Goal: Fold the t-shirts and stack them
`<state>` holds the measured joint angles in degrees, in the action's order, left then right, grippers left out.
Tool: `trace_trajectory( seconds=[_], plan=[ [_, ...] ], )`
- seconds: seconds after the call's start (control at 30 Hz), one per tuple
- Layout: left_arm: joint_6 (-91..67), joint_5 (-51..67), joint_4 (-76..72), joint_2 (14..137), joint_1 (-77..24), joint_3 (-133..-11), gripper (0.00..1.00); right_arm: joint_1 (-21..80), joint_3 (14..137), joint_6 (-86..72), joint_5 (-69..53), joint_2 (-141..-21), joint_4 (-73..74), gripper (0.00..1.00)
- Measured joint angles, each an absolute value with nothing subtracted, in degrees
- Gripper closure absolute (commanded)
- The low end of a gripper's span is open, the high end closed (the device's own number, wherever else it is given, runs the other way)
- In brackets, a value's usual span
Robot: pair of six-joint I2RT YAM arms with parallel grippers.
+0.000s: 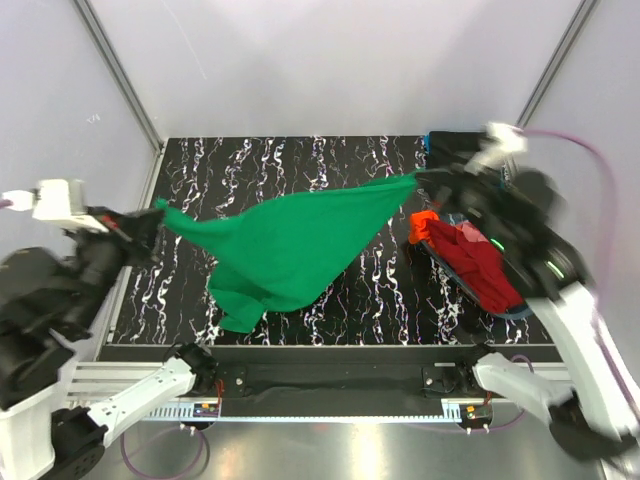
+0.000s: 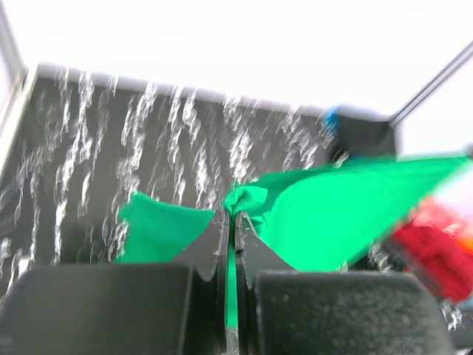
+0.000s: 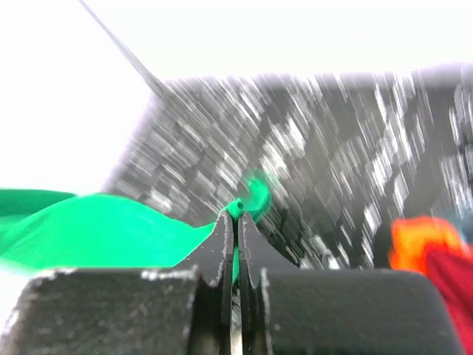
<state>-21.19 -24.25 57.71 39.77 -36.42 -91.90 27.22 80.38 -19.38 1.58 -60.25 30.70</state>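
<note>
My left hand [image 1: 150, 215] was clamped tight on one corner of the green t-shirt [image 1: 290, 250], out by the left edge of the surface [image 1: 300, 160]. My right hand [image 1: 420, 180] was clamped just as tight on the far corner, toward the back right. Between the two hands the shirt hung stretched in a slanting band, lifted off the surface. Its lower part sagged into a loose point near the front edge, left of the middle. I could not tell whether that lowest fold touched the surface.

From my left wrist, a thin strip of green ran down between my closed fingers [image 2: 207, 240], with a small bunch of cloth just past the tips. The rest of the shirt spread away to the right. From my right wrist, only a little nub of green poked out at the tips of my fingers [image 3: 214, 244], and the shirt trailed off to the left.

A red t-shirt [image 1: 480, 262] lay crumpled on the right side of the surface, just beside my right arm. An orange t-shirt [image 1: 423, 222] was bunched against its back end. Both wrist views were blurred.
</note>
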Motion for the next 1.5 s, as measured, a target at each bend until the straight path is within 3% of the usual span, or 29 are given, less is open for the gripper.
trace_trajectory(
  seconds=[0.13, 0.23, 0.53, 0.87, 1.03, 1.13, 1.33, 1.43, 1.47, 1.5],
  plan=[
    [-15.35, -19.2, 56.31, 43.38, -36.42, -104.49, 1.0, 27.55, 80.97, -18.24, -1.83, -42.68, 26.02, 1.0],
    [-11.68, -14.0, 54.48, 44.42, -36.42, -109.69, 1.0, 27.55, 82.96, -17.28, -4.34, -36.53, 24.93, 1.0],
    [-7.33, -2.02, 52.01, 48.23, -35.64, -122.67, 1.0, 27.38, 90.63, -16.49, -6.66, -34.87, 35.97, 1.0],
    [-4.27, -5.21, 48.9, 48.56, -35.29, -120.11, 1.0, 25.93, 99.79, -15.99, -0.51, -37.8, 44.86, 1.0],
    [-1.19, -13.21, 44.1, 49.78, -35.27, -105.65, 1.0, 25.85, 91.59, -16.03, 6.2, -47.0, 43.81, 1.0],
    [0.97, -16.14, 40.99, 54.46, -33.85, -98.41, 1.0, 25.71, 85.71, -15.66, 10.28, -58.76, 40.93, 1.0],
    [2.0, -13.19, 34.76, 76.09, -19.73, -96.2, 1.0, 21.8, 85.67, -14.28, 12.25, -90.13, 33.23, 1.0],
    [2.28, -12.58, 33.74, 94.56, -14.13, -104.07, 1.0, 18.28, 95.98, -14.09, 11.88, -108.49, 32.73, 1.0],
    [2.39, -12.38, 34.3, 102.21, -12.88, -109.32, 1.0, 17.43, 100.82, -14.06, 11.68, -113.86, 32.8, 0.76],
    [2.31, -12.29, 35.11, 110.34, -11.68, -116.64, 0.75, 16.25, 108.73, -14.22, 10.98, -121.73, 32.49, 0.44]
  ],
)
